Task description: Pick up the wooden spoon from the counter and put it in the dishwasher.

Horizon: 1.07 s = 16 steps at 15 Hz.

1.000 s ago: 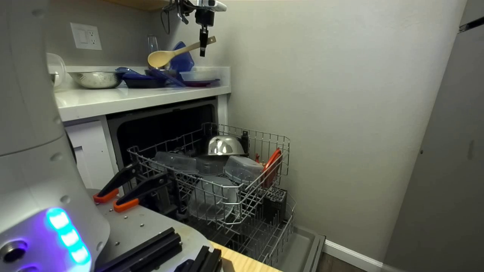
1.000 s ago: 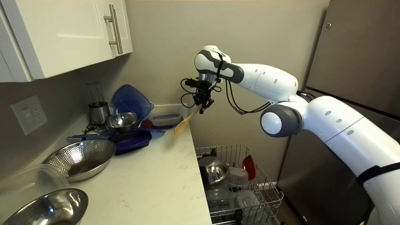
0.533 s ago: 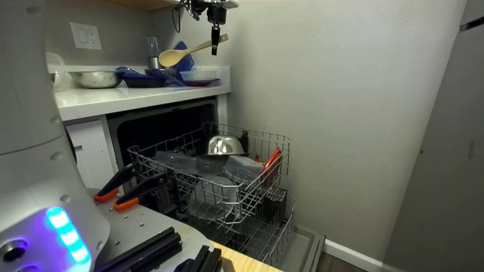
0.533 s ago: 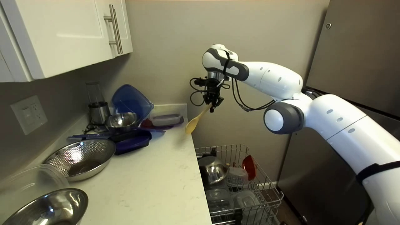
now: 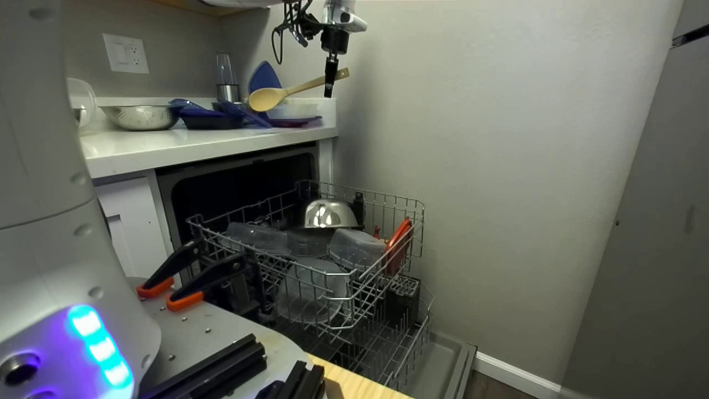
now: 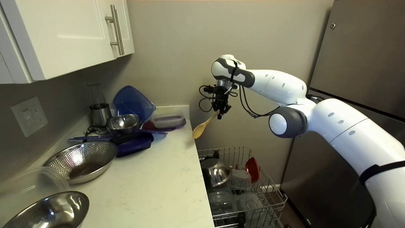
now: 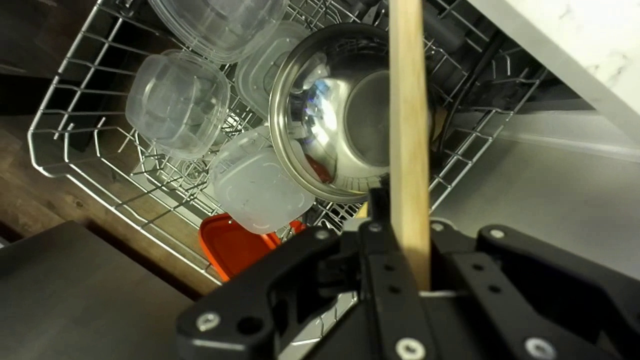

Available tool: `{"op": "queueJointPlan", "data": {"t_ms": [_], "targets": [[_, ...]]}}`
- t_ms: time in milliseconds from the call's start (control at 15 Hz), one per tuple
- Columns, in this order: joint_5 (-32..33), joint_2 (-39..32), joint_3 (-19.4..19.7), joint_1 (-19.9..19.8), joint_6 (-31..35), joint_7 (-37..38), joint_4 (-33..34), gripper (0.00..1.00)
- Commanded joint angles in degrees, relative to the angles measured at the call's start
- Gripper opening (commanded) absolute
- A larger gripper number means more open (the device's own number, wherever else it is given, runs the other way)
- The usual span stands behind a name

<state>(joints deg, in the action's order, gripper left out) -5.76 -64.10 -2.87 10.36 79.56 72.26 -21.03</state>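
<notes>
Grasping one wooden spoon [image 5: 267, 99], one claw [image 5: 329, 87] above two dishwasher racks [image 5: 339, 274], one steel bowl [image 5: 330, 215]

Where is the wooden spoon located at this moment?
The wooden spoon is in the gripper, held by its handle. In the wrist view, it appears right of centre, crossing in front of the steel bowl, with the counter at upper right.

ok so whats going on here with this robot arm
A white robot arm has a light-tan wooden spoon by the handle, clamped in its black gripper. The spoon is in the air, clear of the white counter and not yet in the grey wire dishwasher rack. In the wrist view, its handle crosses in front of a round silver metal bowl.
</notes>
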Motion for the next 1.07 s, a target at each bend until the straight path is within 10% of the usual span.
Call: {"op": "queueJointPlan", "data": {"t_ms": [0,1000], "targets": [[-1.4,-3.8,-1.2,-0.9,1.5,-1.2,0.0,0.01],[2.4,-12.2,4.2,-4.2,3.8,0.0,-0.1,0.01]]}}
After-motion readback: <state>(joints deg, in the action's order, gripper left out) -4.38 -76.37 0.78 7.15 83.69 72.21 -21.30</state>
